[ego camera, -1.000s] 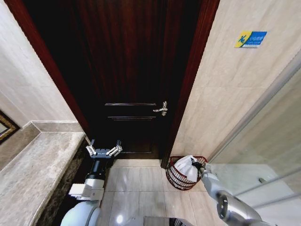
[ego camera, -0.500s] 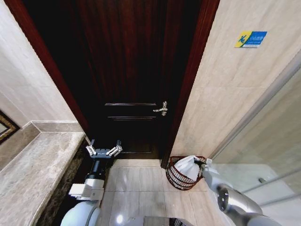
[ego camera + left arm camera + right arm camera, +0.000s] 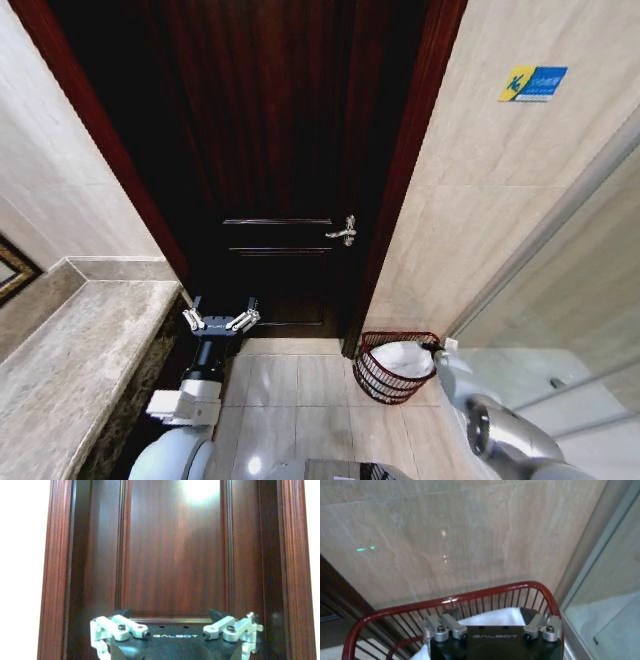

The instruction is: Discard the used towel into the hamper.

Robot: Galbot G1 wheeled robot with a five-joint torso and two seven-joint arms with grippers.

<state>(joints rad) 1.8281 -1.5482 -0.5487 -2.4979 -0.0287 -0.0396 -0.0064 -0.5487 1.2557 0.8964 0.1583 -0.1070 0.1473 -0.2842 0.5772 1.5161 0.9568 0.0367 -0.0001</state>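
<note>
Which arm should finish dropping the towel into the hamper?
Right. The right gripper is at the hamper rim, over the towel lying inside; the left gripper faces the door.

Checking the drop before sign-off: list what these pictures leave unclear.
- Right gripper fingertips: right wrist view, nothing unclear; it has let go of the towel.
- Hamper bottom: head view, hidden by the towel.
- Left gripper, open by the door: nothing unclear.

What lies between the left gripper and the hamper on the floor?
In the head view, bare pale floor tiles and the foot of the dark door lie between the left gripper and the hamper, which holds the white towel.
</note>
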